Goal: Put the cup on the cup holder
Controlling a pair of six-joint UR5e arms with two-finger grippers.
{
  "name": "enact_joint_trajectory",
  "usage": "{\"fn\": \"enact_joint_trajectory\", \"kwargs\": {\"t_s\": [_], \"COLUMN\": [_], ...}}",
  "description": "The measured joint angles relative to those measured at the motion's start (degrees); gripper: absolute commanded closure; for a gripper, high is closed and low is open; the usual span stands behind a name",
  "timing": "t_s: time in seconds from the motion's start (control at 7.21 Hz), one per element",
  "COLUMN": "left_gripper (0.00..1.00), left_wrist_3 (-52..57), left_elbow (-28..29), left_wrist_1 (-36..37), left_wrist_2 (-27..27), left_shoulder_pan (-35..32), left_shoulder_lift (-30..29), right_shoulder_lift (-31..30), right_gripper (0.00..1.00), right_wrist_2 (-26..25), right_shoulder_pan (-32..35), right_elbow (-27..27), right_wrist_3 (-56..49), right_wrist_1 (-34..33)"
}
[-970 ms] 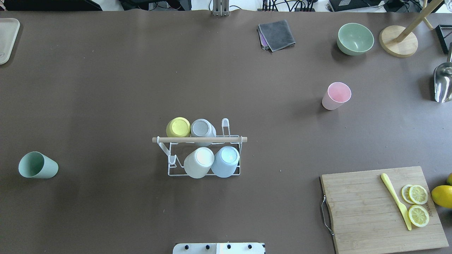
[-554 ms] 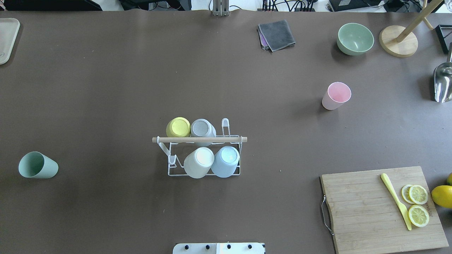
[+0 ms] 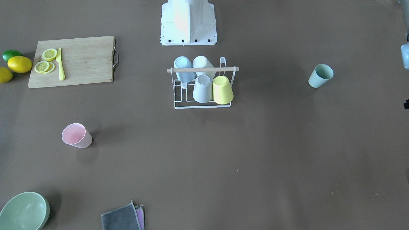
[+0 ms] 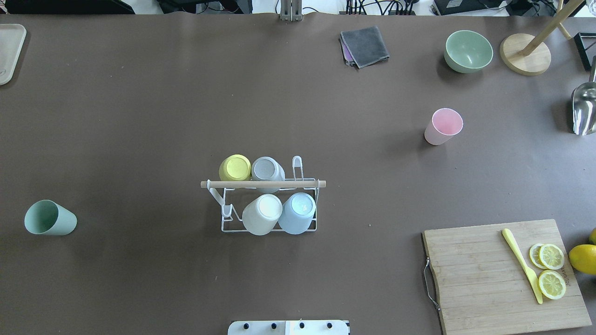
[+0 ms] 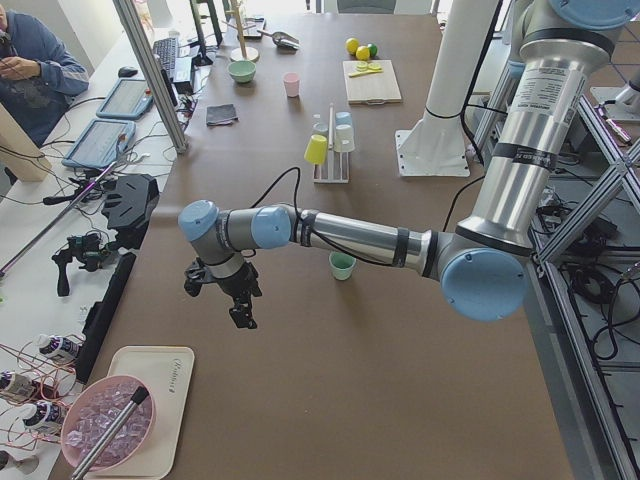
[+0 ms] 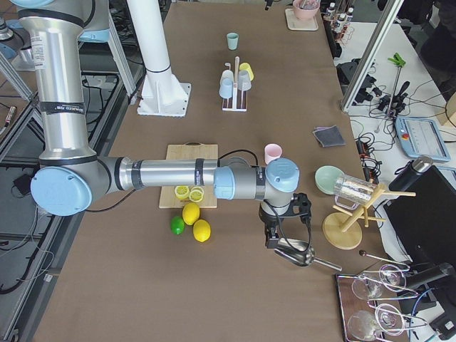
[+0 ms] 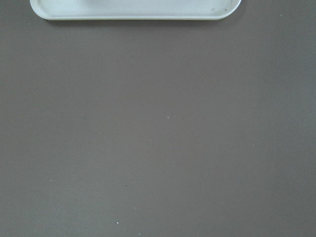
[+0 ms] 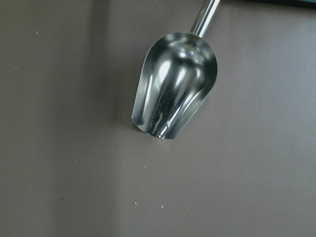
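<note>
The white wire cup holder (image 4: pixel 223 230) with a wooden rod (image 4: pixel 214 184) stands mid-table and holds yellow, grey, white and light blue cups upside down. It also shows in the front view (image 3: pixel 174 103). A green cup (image 4: pixel 49 217) stands alone at the left and a pink cup (image 4: pixel 443 125) at the right. My left gripper (image 5: pixel 240 308) hangs over the table's left end, not far from the green cup. My right gripper (image 6: pixel 273 239) hangs over a metal scoop (image 8: pixel 173 84). I cannot tell whether either is open or shut.
A cutting board (image 4: pixel 484 288) with lemon slices and a yellow knife lies front right. A green bowl (image 4: pixel 468 50), a grey cloth (image 4: pixel 365 45) and a wooden stand base (image 4: pixel 525 55) sit at the back. A white tray (image 4: pixel 9 51) lies far left.
</note>
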Motion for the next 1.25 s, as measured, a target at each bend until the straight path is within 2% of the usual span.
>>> {"fn": "enact_joint_trajectory", "kwargs": {"t_s": [0.55,0.97,1.25], "left_gripper": [0.02,0.02,0.02], "left_wrist_3": [0.1,0.4,0.5], "left_elbow": [3.7,3.7,3.5], "left_wrist_1": [17.1,19.4,23.2], "left_wrist_2": [5.3,6.6,6.9], "left_shoulder_pan": [7.5,13.9,18.4], "left_shoulder_lift": [-9.3,-10.6,-11.2], "right_shoulder_lift": [8.7,17.1,24.0], "right_gripper": [0.0,0.0,0.0], "right_wrist_2": [0.3,0.0,-0.1], "right_shoulder_pan": [-7.9,-15.1,-17.0], "right_elbow": [-0.8,-3.7,-7.9], "right_wrist_3": [6.4,9.4,9.4], "right_wrist_1": [-1.4,-4.3,-4.6]}}
